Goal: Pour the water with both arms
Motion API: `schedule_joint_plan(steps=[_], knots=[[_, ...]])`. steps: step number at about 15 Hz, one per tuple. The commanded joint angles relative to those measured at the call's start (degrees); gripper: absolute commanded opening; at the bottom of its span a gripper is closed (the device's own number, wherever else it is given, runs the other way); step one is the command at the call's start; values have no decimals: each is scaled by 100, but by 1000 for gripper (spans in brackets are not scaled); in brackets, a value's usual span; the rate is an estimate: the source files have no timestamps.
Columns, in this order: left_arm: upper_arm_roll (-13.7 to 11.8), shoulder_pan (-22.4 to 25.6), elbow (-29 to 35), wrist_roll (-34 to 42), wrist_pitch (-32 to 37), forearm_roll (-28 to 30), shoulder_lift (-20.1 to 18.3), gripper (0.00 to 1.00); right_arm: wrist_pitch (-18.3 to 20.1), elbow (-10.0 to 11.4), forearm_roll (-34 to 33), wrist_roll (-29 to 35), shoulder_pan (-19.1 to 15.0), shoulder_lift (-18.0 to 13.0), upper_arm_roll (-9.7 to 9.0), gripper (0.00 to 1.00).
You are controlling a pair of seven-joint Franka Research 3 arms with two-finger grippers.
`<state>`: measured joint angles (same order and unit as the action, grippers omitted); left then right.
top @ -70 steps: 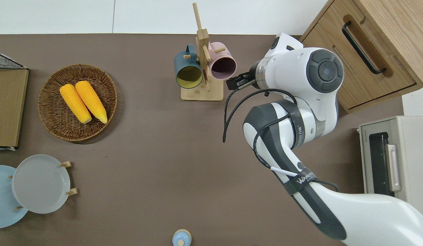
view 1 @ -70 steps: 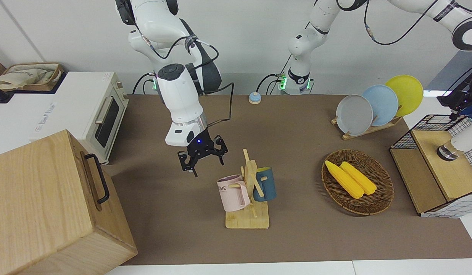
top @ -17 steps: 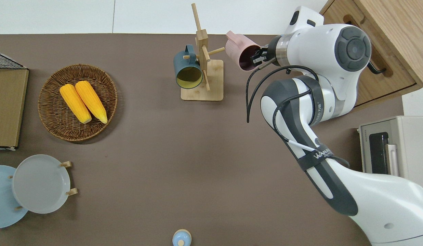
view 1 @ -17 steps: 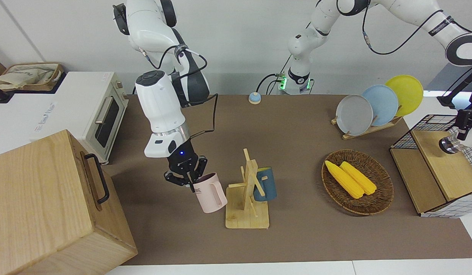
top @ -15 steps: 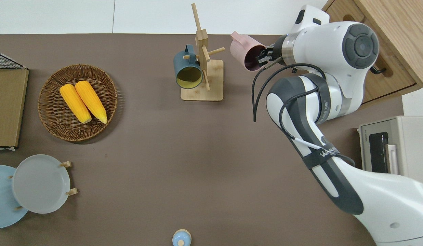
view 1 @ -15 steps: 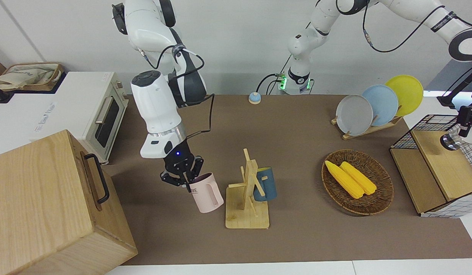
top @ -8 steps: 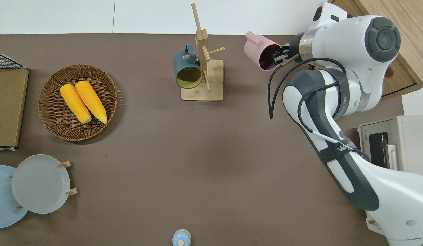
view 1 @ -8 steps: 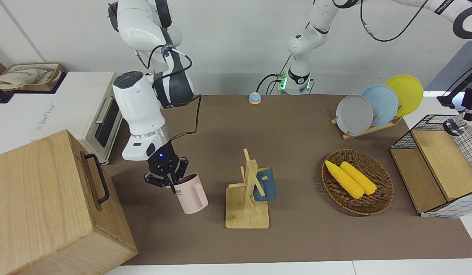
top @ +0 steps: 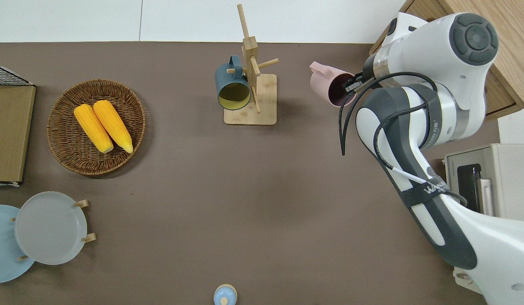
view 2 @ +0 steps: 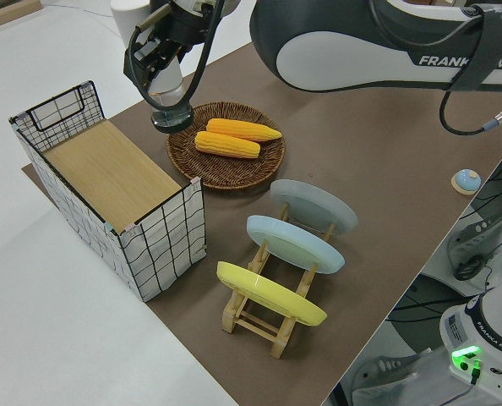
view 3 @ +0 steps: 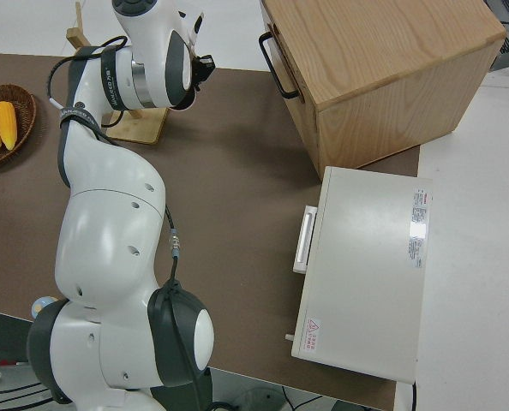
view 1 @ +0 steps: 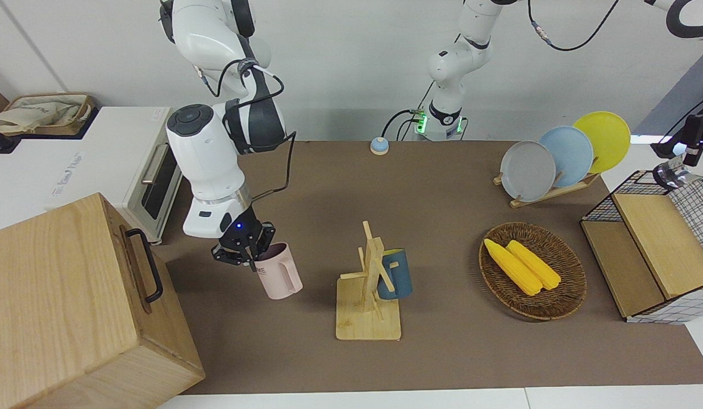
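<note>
My right gripper is shut on the rim of a pink mug. It holds the mug tilted in the air, over the table between the wooden mug rack and the wooden cabinet. A dark blue mug still hangs on the rack. My left gripper is shut around the middle of a tall white vessel with a clear lower part, held in the air by the wire crate. The overhead view does not show the left gripper.
A wicker basket with two corn cobs lies beside the crate. A rack of three plates stands nearer to the robots. A toaster oven stands at the right arm's end. A small blue bell sits between the arm bases.
My right gripper took the pink mug off the rack and carried it toward the right arm's end of the table. My left gripper lifted the white vessel up from the crate.
</note>
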<state>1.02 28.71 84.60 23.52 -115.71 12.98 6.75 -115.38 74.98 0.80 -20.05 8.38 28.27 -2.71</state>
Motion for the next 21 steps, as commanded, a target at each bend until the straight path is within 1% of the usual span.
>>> schedule_joint_plan(steps=[1,3,4,5,7,10,12,16,18,21], knots=[[-6,-330,775,-514,-206,-358,-603,0,823,472,-309,-16,-56,-435,-63,0],[29,-375,1293,-594,-408,-358,-954,0,947,893,-309,45,-56,-647,-63,0],[82,-427,1557,-646,-522,-358,-1121,0,1043,1035,-300,158,-21,-708,-63,0],[108,-445,1760,-769,-593,-358,-1245,0,1149,1106,-257,368,-3,-727,-63,0],[327,-480,2050,-1119,-663,-367,-1447,0,1360,1141,-221,991,49,-727,-133,0],[714,-480,2446,-1673,-734,-603,-1772,0,1378,1282,41,1905,426,-718,-133,0],[933,-480,2683,-1911,-795,-604,-1974,0,1369,1282,331,2521,655,-665,-133,0],[1329,-480,3044,-2263,-804,-604,-2274,0,1334,1265,771,3462,1121,-630,-133,0],[1479,-489,3237,-2308,-804,-595,-2458,0,1282,1238,1052,3945,1314,-613,-133,0],[1602,-550,3484,-2369,-804,-516,-2634,0,1238,1186,1360,4500,1604,-595,-133,0]])
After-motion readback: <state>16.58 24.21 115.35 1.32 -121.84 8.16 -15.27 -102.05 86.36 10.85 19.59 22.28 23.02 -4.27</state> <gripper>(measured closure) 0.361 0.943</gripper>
